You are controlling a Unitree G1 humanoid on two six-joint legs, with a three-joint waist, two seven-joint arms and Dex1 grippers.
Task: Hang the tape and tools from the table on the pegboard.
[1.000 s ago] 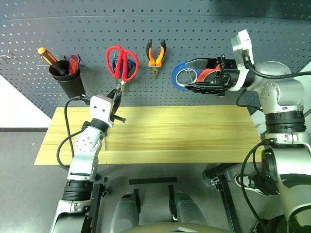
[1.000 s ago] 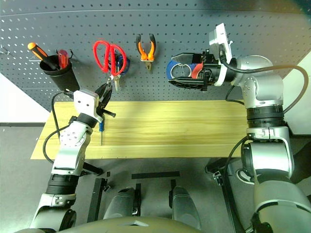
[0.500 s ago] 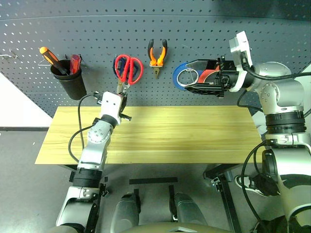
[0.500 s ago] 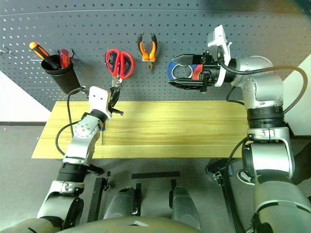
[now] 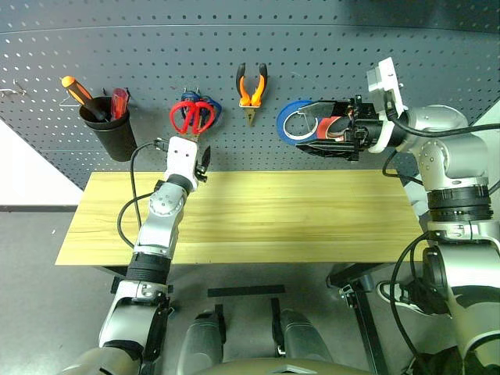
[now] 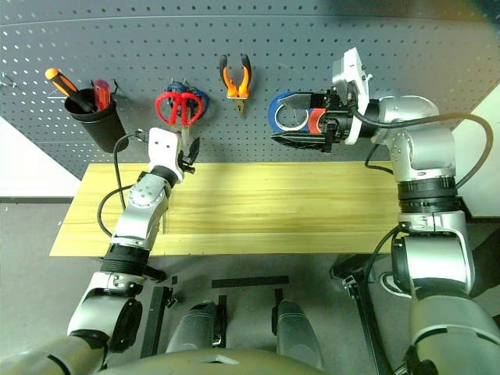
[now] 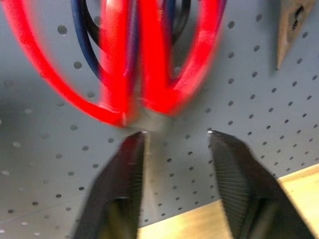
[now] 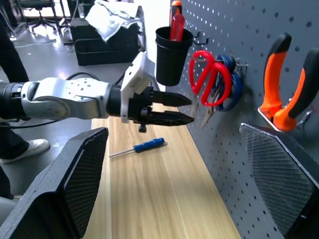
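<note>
Just beyond the left gripper (image 7: 174, 144), whose fingers are standing apart and empty, the red-handled scissors (image 5: 191, 116) are hanging on the pegboard (image 5: 328, 47). The right gripper (image 5: 332, 134) is holding wide open by the blue roll (image 5: 291, 121), a red roll of tape (image 6: 316, 120) showing between its fingers. Judgement: scissors step finishing; the blue-handled screwdriver (image 8: 137, 147), lying on the table (image 5: 312, 219) below, is calling for pickup next.

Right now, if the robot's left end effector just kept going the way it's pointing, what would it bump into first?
Most likely the pegboard just below the red-handled scissors. The left end effector points at the bare panel under the handles; the scissors' lower tip looks close, though depth is hard to judge.
</note>
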